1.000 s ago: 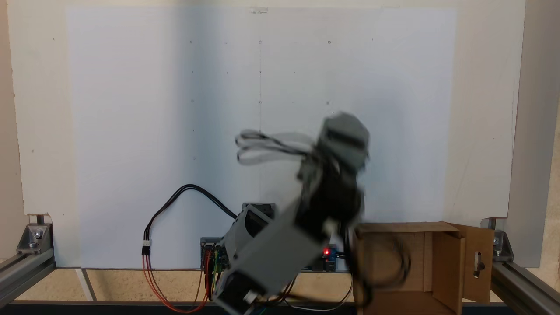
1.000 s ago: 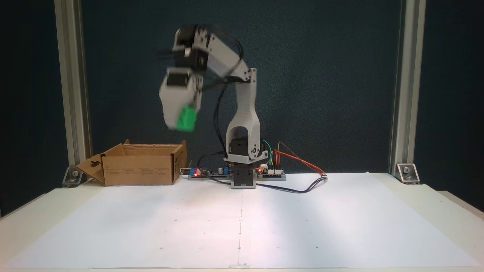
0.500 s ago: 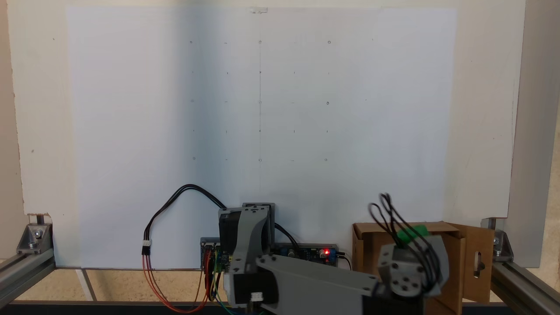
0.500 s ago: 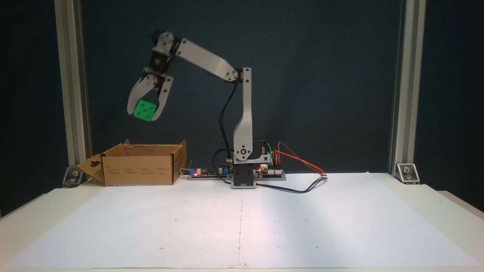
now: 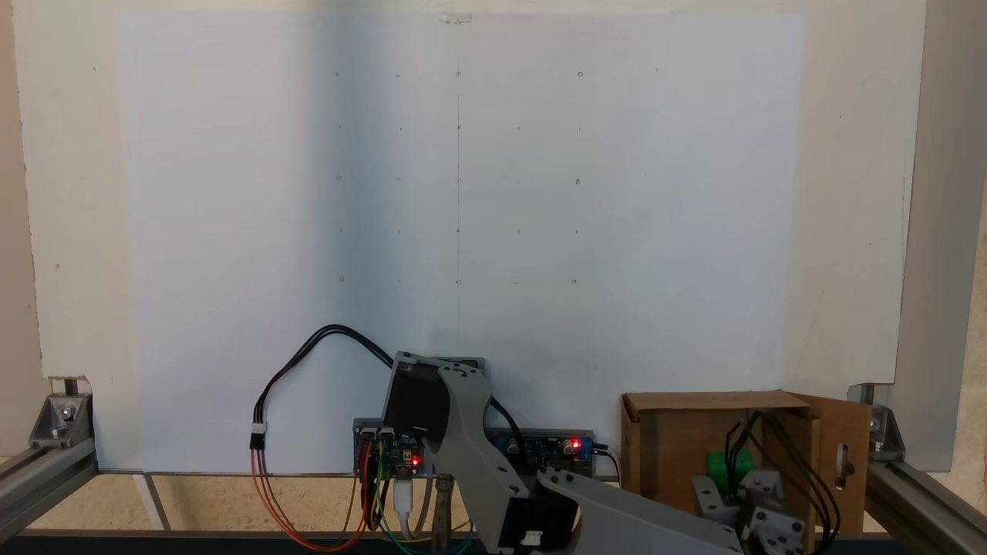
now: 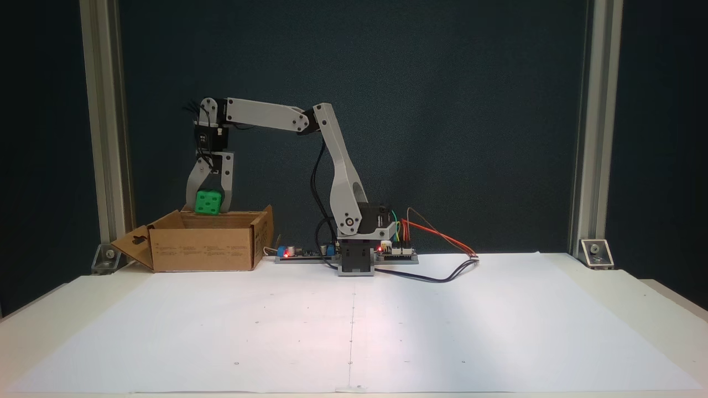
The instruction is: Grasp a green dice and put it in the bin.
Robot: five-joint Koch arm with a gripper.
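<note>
The green dice (image 6: pixel 208 202) hangs at the bin's top rim, held between the two grey fingers of my gripper (image 6: pixel 209 208), which is shut on it and points down at a slant. The bin (image 6: pixel 206 247) is a brown cardboard box at the table's back left in this fixed view, with a slotted flap folded outward. From the other fixed view the green dice (image 5: pixel 729 468) shows inside the opening of the bin (image 5: pixel 663 447), with the gripper (image 5: pixel 732 482) body and black cables partly covering it.
The arm's base (image 6: pixel 355 257) and its circuit boards with coloured wires (image 6: pixel 426 232) stand at the table's back middle. Aluminium posts (image 6: pixel 105 127) rise at both back corners. A large white paper sheet (image 6: pixel 354 326) with faint grid marks covers the table.
The arm swung over to the bin and then lowered. The gripper, still holding the green dice, has dropped from well above the box to its rim.
</note>
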